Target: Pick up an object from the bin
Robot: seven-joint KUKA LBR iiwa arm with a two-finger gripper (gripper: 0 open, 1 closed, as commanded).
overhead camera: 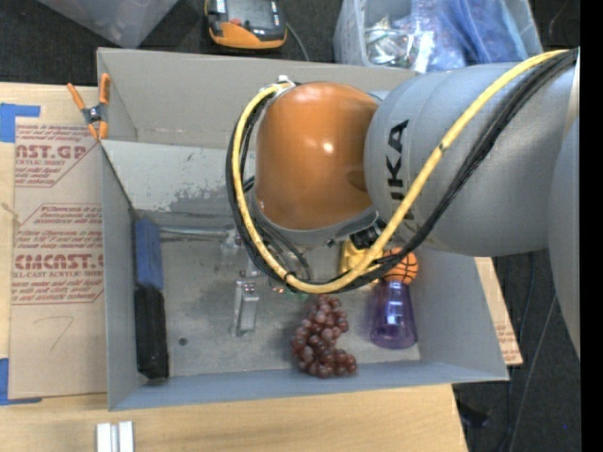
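Hovering low in the grey metal bin (188, 83), pincer (245, 311) sits over bare floor left of centre. Can't tell if wide or narrow; nothing seen in it. Nearest candidate: purple grape bunch (323, 339), just to its right by the front wall. Purple bottle (391, 316) and small orange ball (404, 269) are further right. Nothing picked yet; grasp and lift remain.

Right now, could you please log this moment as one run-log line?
gripper over grey metal bin's floor | nearest: purple grape bunch, view-right of it | grasp: none seen
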